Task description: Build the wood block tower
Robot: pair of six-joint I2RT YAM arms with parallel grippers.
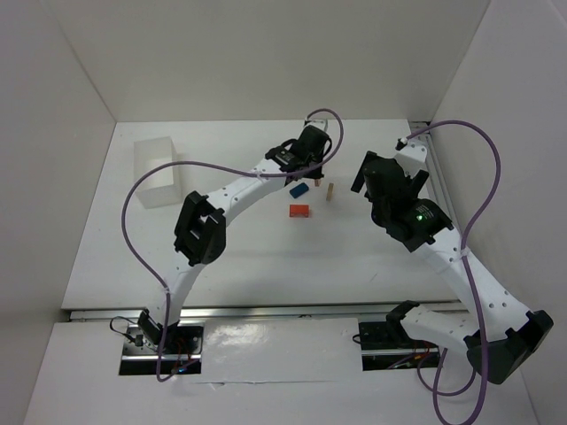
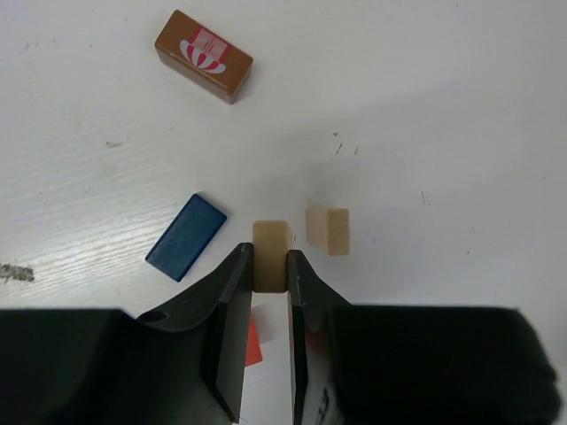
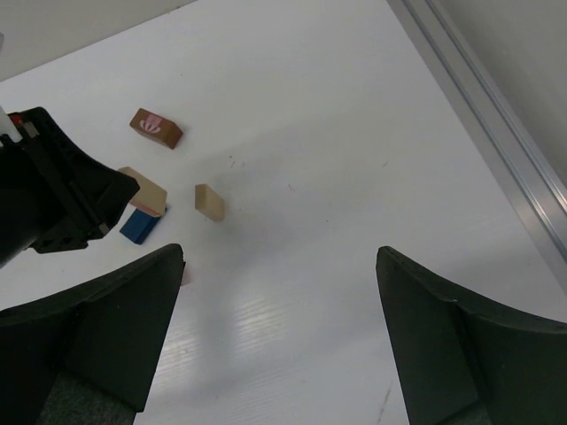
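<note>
L end effector (image 2: 268, 258) clamps pale block (image 2: 271, 246), mostly hiding orange-red block (image 2: 254, 342)

No letters, numbers or brand names can be read anywhere; the only mark is a small red-and-white printed emblem on the top face of the brown block (image 2: 204, 56), upper left in the left wrist view.

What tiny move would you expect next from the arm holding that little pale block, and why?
Probably the left gripper should lower its held pale block slightly and carry it towards the standing pale block just beside it. The jaws are shut on it, the blue block and brown block lie loose, nothing is stacked yet, and the right gripper hangs open and empty.
</note>
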